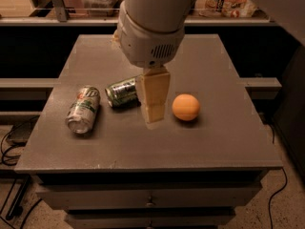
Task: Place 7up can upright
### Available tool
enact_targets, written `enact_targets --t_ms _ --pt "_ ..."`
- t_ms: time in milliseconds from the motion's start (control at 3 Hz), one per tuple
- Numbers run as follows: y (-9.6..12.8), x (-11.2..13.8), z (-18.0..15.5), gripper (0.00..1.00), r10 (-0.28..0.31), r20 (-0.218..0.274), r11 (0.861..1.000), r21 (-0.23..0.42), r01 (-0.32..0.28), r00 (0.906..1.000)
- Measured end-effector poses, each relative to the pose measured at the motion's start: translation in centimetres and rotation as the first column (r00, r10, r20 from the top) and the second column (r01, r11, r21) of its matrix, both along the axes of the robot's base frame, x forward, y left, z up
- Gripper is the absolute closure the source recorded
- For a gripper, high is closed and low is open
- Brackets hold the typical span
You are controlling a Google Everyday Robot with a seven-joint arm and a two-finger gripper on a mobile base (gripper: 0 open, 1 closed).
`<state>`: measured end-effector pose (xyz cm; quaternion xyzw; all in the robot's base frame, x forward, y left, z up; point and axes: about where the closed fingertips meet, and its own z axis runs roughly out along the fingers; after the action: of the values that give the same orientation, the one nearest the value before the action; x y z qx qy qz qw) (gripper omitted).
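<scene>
Grey counter [143,151], pale silver-white 7up can with green and red logo [83,109] lying toward the left edge, round orange ball [186,107] right of centre, cream gripper [153,117] pointing down just beside it, grip state impossible to tell, dark green metallic can [121,92] on its side mid-counter, right end hidden behind the gripper

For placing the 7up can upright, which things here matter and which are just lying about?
In the job:
7up can, lying on its side on the table
gripper, well to the right of that can in this view

Lying about:
dark green can, on its side, further right
orange ball, right of the gripper
</scene>
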<state>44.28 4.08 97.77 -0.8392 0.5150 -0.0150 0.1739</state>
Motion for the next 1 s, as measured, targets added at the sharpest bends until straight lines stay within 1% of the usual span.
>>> enact_targets --t_ms 333,667,1000 --pt "0.9 1.0 -0.6 0.00 -0.019 -0.010 1.000 -0.018 0.019 0.9998" --pt "3.1 3.2 -2.1 0.00 0.008 -0.015 0.998 -0.069 -0.009 0.9999" --pt "5.0 5.9 -4.7 0.00 0.036 -0.019 0.992 -0.124 -0.038 0.9992"
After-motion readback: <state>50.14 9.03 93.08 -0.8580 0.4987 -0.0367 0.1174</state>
